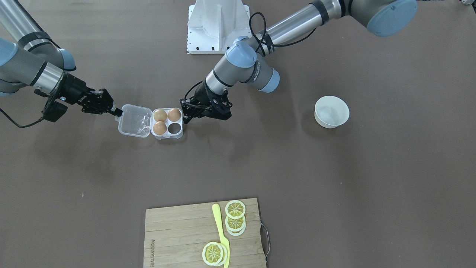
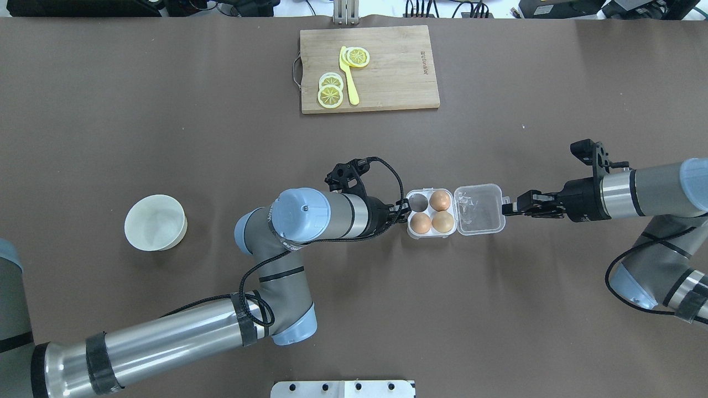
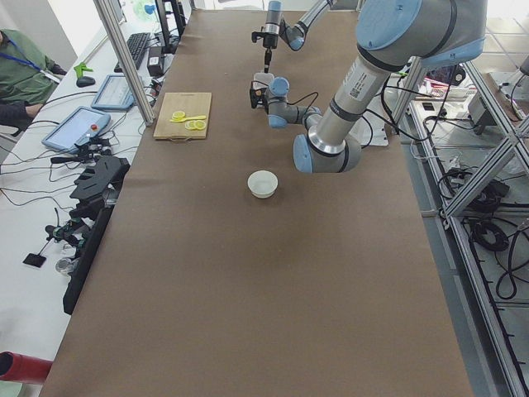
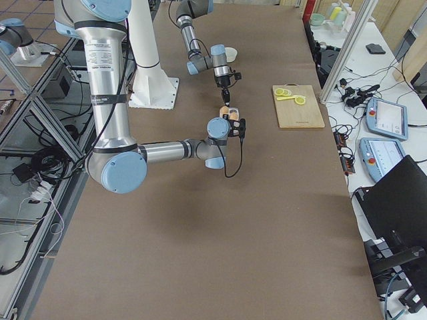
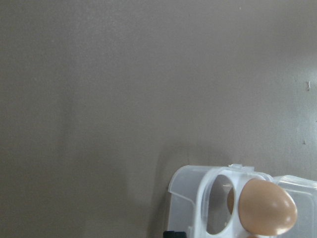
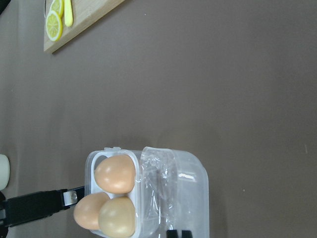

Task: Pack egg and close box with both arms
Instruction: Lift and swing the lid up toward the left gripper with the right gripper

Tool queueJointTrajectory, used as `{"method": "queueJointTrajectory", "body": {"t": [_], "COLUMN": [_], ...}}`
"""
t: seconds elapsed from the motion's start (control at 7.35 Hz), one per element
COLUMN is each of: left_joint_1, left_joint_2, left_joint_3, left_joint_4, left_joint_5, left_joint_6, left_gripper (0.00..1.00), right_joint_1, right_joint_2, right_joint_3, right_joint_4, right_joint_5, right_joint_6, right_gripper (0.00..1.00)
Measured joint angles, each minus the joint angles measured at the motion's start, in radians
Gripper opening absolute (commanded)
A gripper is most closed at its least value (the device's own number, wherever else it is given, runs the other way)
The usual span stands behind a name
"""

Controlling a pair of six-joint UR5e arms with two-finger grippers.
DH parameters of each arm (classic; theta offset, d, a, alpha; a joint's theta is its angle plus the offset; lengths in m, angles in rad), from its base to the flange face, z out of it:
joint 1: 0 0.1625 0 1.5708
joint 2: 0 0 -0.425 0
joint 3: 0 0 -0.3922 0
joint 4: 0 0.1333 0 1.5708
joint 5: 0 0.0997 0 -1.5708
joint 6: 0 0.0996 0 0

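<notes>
The clear four-cell box point(image 1: 167, 136) lies open at mid-table. Three light-brown eggs point(image 1: 160, 115) sit in it and one cell point(image 1: 174, 128) is bare. Its lid point(image 1: 135, 121) lies flat beside the base. In the overhead view the box point(image 2: 410, 227) has its lid point(image 2: 479, 209) on the right. My left gripper point(image 2: 402, 213) is at the base's outer rim, and its fingers look shut on that rim. My right gripper point(image 2: 506, 210) is shut on the tab at the lid's outer edge. The right wrist view shows the eggs point(image 6: 115, 174) and the lid point(image 6: 173, 193).
A white bowl point(image 2: 155, 222) stands on the left of the overhead view. A wooden cutting board point(image 2: 398, 72) with lemon slices point(image 2: 331, 91) and a yellow knife point(image 2: 348, 77) lies at the far edge. The white pedestal point(image 1: 217, 26) is behind the box.
</notes>
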Motion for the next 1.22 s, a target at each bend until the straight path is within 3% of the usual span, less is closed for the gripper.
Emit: {"method": "queueJointTrajectory", "body": {"t": [1.22], "left_joint_1": [0.007], "left_joint_2": [0.002], "left_joint_3": [-0.005], "left_joint_4": [-0.002], "left_joint_5": [0.000], "left_joint_6": [0.000], "left_gripper": [0.00], "right_joint_1": [0.032], "right_joint_2": [0.000], "right_joint_3": [0.099], "right_joint_4": [-0.056], "right_joint_5": [0.029], "right_joint_6": [0.004], "right_gripper": [0.00]}}
